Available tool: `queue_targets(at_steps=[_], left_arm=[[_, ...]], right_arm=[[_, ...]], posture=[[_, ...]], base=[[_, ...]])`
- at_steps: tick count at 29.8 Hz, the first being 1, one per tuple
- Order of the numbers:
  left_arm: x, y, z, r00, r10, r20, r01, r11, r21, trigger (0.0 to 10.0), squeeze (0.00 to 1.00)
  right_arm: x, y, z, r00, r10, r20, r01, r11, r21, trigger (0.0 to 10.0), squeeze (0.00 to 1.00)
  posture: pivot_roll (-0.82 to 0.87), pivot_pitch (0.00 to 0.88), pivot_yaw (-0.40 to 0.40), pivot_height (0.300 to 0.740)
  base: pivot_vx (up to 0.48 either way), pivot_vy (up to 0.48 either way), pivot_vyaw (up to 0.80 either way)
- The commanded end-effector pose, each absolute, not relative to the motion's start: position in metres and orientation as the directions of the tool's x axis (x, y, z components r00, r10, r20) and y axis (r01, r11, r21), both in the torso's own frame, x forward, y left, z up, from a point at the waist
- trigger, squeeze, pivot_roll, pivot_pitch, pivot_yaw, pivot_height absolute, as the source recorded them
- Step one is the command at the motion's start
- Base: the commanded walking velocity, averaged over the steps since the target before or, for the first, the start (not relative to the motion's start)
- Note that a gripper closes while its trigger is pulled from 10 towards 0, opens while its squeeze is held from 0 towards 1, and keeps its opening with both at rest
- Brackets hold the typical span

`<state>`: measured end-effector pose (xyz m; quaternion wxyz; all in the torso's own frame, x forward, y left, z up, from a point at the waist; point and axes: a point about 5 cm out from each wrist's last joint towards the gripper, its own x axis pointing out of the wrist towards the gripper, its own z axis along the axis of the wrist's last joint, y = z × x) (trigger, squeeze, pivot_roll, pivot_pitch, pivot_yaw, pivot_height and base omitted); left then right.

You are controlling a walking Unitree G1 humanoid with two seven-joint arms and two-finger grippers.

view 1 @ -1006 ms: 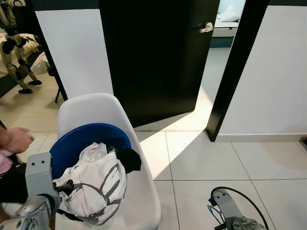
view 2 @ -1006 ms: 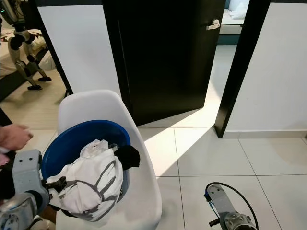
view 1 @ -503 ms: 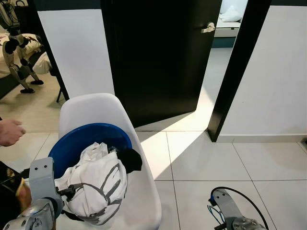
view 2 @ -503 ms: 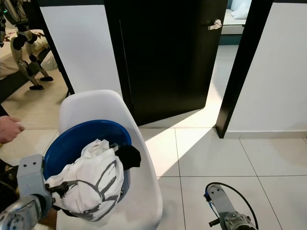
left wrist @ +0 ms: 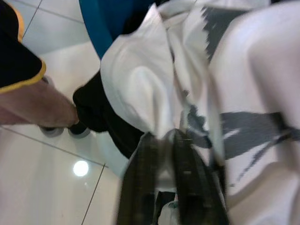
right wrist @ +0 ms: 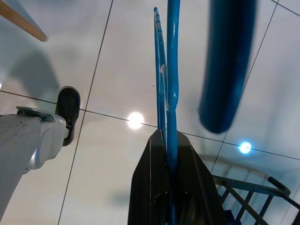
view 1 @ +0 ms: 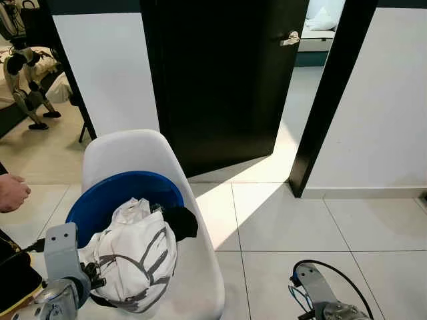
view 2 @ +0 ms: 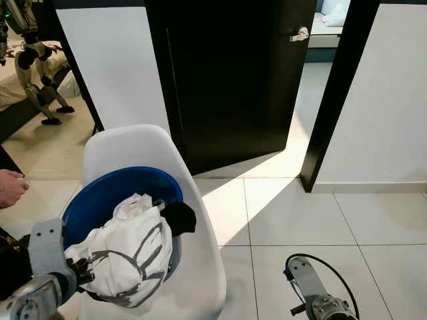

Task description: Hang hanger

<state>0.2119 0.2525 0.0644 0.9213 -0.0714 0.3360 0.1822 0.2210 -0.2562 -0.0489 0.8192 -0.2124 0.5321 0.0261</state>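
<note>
A white garment (view 1: 137,250) with grey stripes is heaped in a blue basin (view 1: 113,193) on a white chair (view 1: 127,150), with a black cloth (view 1: 181,222) beside it. My left gripper (left wrist: 164,180) is at the near edge of the heap, its fingers (left wrist: 140,187) pinched on a fold of the white garment (left wrist: 140,93). In the eye views it sits low on the left (view 1: 97,277). My right gripper (right wrist: 166,140) hangs low over the floor, shut on a blue hanger (right wrist: 172,70) that runs straight out between the fingers.
A person's hand (view 1: 12,192) is at the left edge, with dark shorts below it. A black door (view 1: 220,80) stands half open behind the chair. Tiled floor (view 1: 320,220) spreads to the right. Another robot (view 1: 23,73) stands at the far left.
The person's hand has drawn back toward the left edge. My left arm has shifted slightly right and lower against the white garment. The right arm has not moved.
</note>
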Motion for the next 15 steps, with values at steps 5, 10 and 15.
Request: queue_targets(at_steps=[5, 10, 15], left_arm=[[0.22, 0.265, 0.075, 0.737, 0.329, -0.59, -0.395, 0.918, 0.019, 0.0, 0.0], [0.248, 0.275, 0.125, 0.863, 0.326, -0.385, -0.342, 0.939, 0.029, 0.0, 0.0], [0.282, 0.266, 0.215, 0.981, 0.177, -0.075, -0.175, 0.984, 0.025, 0.0, 0.0]], right_arm=[[0.219, -0.255, -0.05, 0.426, -0.182, -0.886, -0.266, 0.911, -0.314, 10.0, 0.0], [0.219, -0.255, -0.051, 0.425, -0.181, -0.887, -0.269, 0.91, -0.315, 10.0, 0.0], [0.219, -0.255, -0.051, 0.426, -0.182, -0.886, -0.269, 0.91, -0.316, 10.0, 0.0]], posture=[[0.01, 0.0, 0.007, 0.74], [0.02, 0.0, 0.004, 0.74], [0.02, 0.0, 0.008, 0.74]], base=[[0.0, 0.0, 0.0], [0.0, 0.0, 0.0], [0.0, 0.0, 0.0]])
